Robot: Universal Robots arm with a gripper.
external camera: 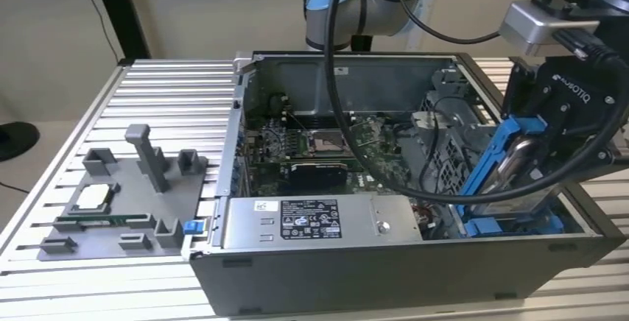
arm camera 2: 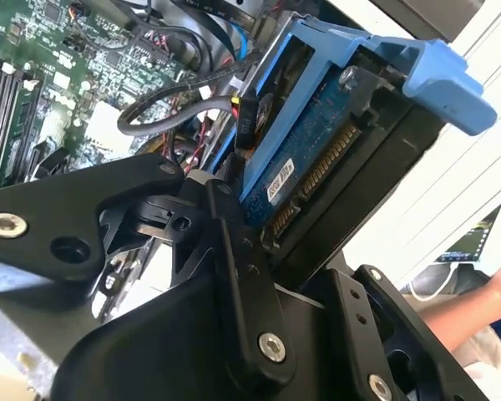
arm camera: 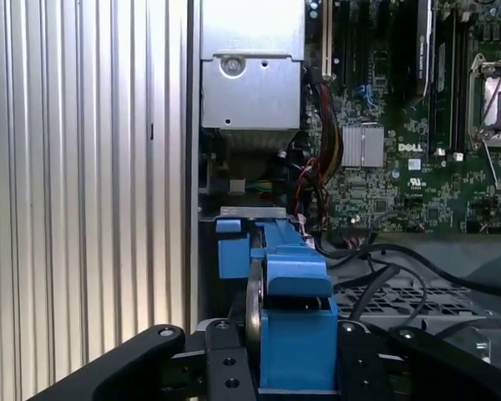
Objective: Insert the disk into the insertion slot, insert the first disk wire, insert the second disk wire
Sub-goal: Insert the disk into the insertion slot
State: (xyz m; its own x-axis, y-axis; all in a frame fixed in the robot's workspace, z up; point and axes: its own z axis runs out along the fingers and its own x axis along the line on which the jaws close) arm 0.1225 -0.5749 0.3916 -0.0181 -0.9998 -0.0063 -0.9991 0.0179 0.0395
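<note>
The gripper (external camera: 540, 160) hangs on the exterior view's right, over the near corner of the open computer case (external camera: 393, 280). Its black fingers (arm camera: 221, 363) pinch the disk (external camera: 503, 160) from two sides, and in both wrist views the blue frame sits snug between them. The disk is tilted (its top leans toward the exterior view's right). Its low end is down at the insertion slot (external camera: 521, 225), low on the exterior view's right, but I cannot tell if they touch. The disk is not lying flat in the slot. The grey power box (external camera: 314, 221) sits just beside the slot. A thick black cable (external camera: 339, 115) hangs across the case. A grey tray (external camera: 128, 203) rests on the ribbed table (external camera: 177, 85), well apart, on the exterior view's left.
</note>
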